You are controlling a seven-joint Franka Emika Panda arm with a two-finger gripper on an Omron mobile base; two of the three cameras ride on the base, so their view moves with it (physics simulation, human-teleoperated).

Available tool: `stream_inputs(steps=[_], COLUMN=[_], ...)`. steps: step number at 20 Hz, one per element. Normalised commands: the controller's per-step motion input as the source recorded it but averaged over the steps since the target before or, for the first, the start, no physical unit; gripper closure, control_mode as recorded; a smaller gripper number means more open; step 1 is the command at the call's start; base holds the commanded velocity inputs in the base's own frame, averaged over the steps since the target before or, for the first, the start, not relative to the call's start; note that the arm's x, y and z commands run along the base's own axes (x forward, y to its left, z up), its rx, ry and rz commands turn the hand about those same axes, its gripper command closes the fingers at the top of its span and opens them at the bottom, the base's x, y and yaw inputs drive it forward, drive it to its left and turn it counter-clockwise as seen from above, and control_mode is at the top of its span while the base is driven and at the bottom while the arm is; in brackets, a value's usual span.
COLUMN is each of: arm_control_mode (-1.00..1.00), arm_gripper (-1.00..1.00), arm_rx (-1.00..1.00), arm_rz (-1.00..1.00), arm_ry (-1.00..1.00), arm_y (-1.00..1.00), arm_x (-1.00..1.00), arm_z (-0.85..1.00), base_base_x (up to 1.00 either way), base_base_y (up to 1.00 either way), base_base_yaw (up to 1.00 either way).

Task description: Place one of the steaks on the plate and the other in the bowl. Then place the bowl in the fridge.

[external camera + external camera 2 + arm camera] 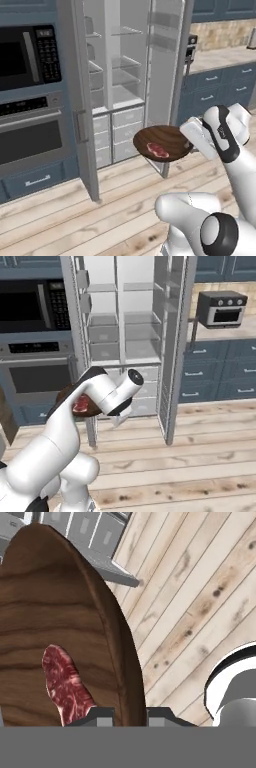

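My gripper point(190, 144) is shut on the right rim of the dark brown bowl point(161, 141), holding it in the air roughly level in front of the open fridge point(120, 70). One pinkish-red steak point(157, 150) lies in the bowl. In the hand view the fingertips point(98, 716) pinch the bowl point(55, 617) at its rim, with the steak point(65, 687) just inside. From the right, my arm hides most of the bowl point(62, 399); part of the steak point(81, 404) shows. The bowl hangs at about the height of the fridge's white drawers point(127, 131). The plate is out of view.
Both fridge doors stand open: left door point(80, 100), right door point(167, 65). A black microwave point(27, 55) and oven point(32, 137) sit left of the fridge. Blue cabinets point(220, 373) and a countertop oven point(222, 308) are to the right. Wooden floor point(190, 456) lies below.
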Motion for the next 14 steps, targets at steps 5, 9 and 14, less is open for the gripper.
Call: stream_inputs(steps=[5,9,14], arm_control_mode=[1.0,1.0,1.0], arm_gripper=[1.0,1.0,1.0], arm_rx=[0.0,0.0,0.0], arm_rz=[0.0,0.0,0.0], arm_ry=[0.0,0.0,0.0], arm_y=[0.0,0.0,0.0], arm_x=[0.0,0.0,0.0], arm_z=[0.0,0.0,0.0], base_base_x=[0.77,0.55,0.38], base_base_y=[-0.26,-0.08,-0.58], base_base_yaw=[0.14,0.27,0.28])
